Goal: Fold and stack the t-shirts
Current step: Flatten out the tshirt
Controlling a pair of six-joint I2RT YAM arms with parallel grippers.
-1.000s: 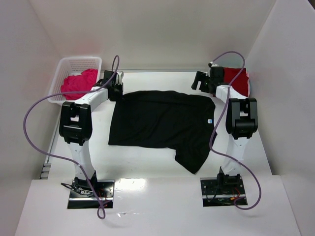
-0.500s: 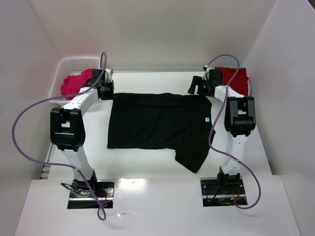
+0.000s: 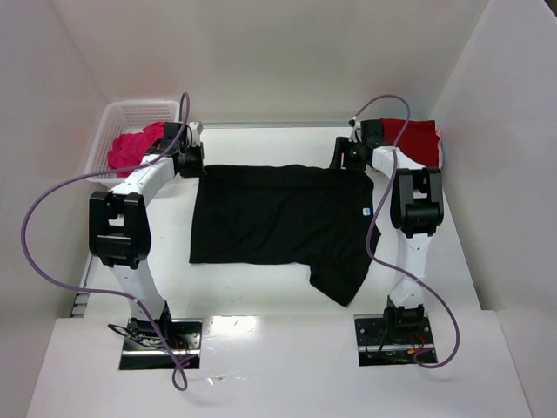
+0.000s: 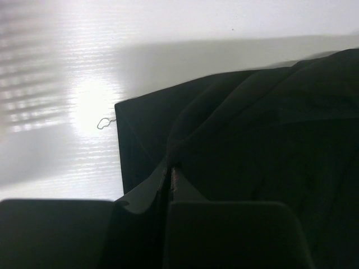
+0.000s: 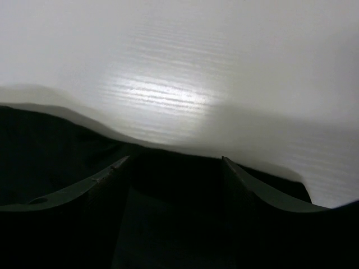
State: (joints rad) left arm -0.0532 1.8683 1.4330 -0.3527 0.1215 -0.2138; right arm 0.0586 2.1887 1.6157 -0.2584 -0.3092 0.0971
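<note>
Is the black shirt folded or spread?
Spread: the black shirt lies flat and wide across the table, one sleeve sticking out.

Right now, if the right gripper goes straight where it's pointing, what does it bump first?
Probably the black t-shirt: the right gripper points down at its far edge, jaws open. The white table lies just beneath; depth is unclear.

Beyond both pairs of fingers, bare table (image 3: 270,139) runs open to the back wall (image 3: 278,70). Just outward of the left fingers (image 4: 235,235) stands the white mesh basket (image 3: 139,111) holding the magenta-pink t-shirt (image 3: 135,146). Outward of the right fingers (image 5: 263,213) the dark red t-shirt (image 3: 416,139) lies near the side wall (image 3: 496,131). On the fingers' near side, the black t-shirt (image 3: 283,218) covers the table.
</note>
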